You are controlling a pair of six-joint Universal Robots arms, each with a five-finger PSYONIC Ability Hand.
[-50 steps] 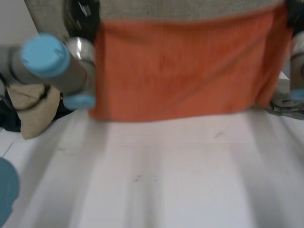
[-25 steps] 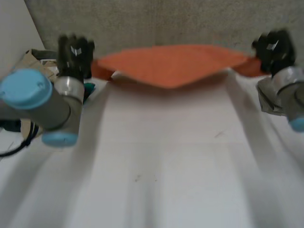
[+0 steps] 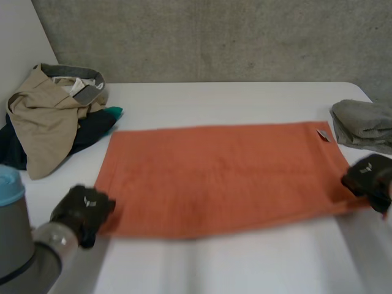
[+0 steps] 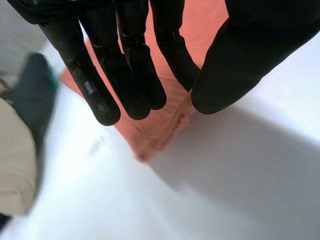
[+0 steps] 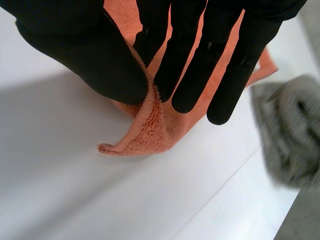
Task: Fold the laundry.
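An orange towel (image 3: pixel 220 174) lies spread flat across the middle of the white table (image 3: pixel 233 263), long side running left to right. My left hand (image 3: pixel 82 211) is at its near left corner. In the left wrist view the straight fingers (image 4: pixel 135 75) and thumb pinch the towel's edge (image 4: pixel 160 127) just beside that corner. My right hand (image 3: pixel 367 177) is at the near right corner. There the thumb and fingers (image 5: pixel 190 65) pinch the towel (image 5: pixel 145 132), whose corner curls up off the table.
A heap of beige and dark clothes (image 3: pixel 49 122) lies at the back left, also beside my left hand (image 4: pixel 15 165). A folded grey garment (image 3: pixel 364 125) sits at the right edge, close to my right hand (image 5: pixel 292 135). A grey wall stands behind the table.
The towel hung upright between both raised hands, was swung out over the table, and now lies flat. Both hands have come down and back to the near edge, still holding the corners.
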